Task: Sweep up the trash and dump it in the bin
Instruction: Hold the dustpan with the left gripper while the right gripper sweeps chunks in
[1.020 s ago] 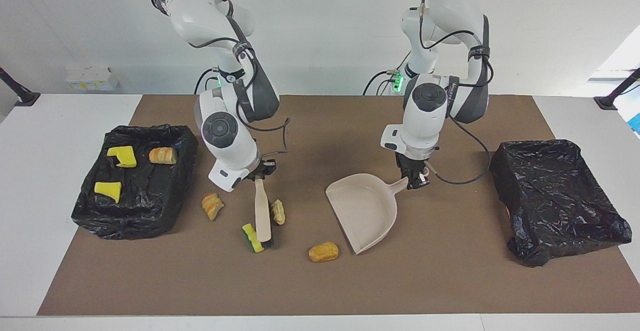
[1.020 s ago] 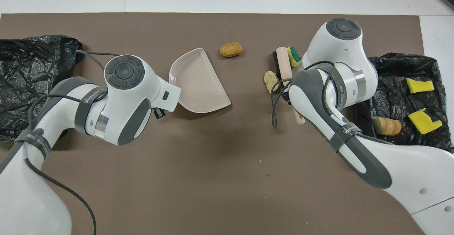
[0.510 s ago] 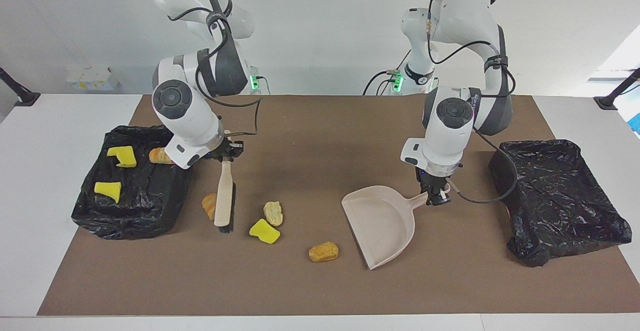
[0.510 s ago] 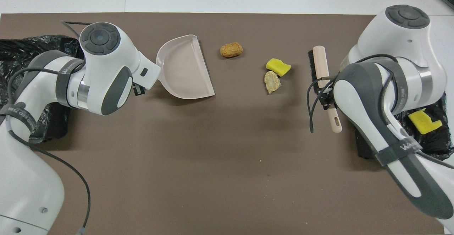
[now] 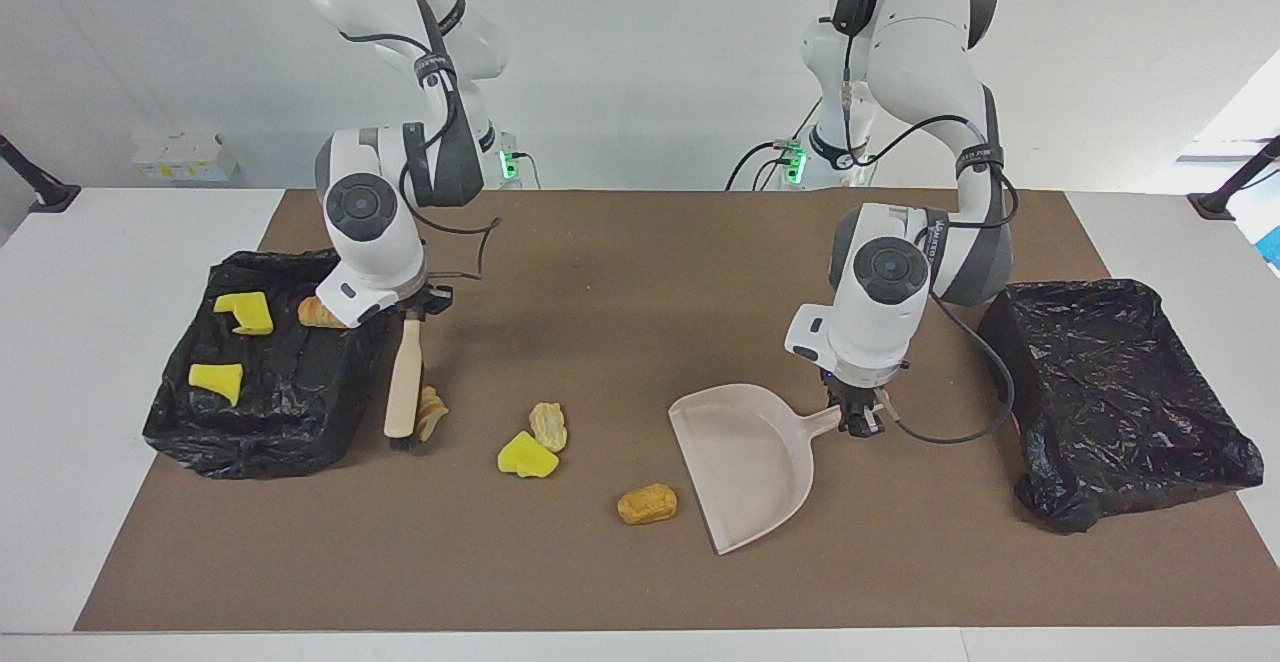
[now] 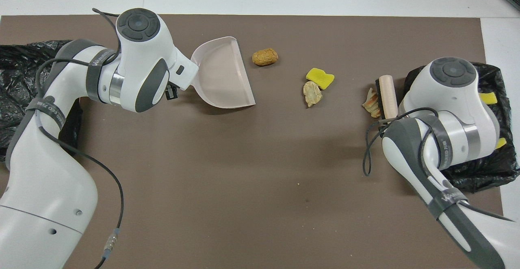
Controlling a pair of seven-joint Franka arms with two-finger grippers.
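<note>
Trash lies on the brown mat (image 5: 600,582) near the dustpan (image 5: 745,462): orange chunk (image 5: 647,503) just beside its mouth, yellow sponge (image 5: 527,457) and tan chunk (image 5: 548,424) toward the brush (image 5: 404,390), a sliced piece (image 5: 432,412) touching its bristles. Left gripper (image 5: 858,420) is clamped on the dustpan handle, right gripper (image 5: 415,304) on the brush handle. Sweeping seems under way; the next stroke needs to drive the scraps into the pan.

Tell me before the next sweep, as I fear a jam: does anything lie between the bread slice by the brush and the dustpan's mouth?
Yes: a yellow sponge piece and a tan chunk lie on the mat between the bread slice beside the brush and the dustpan, both trash too. An orange chunk also lies there, just beside the dustpan's mouth.
</note>
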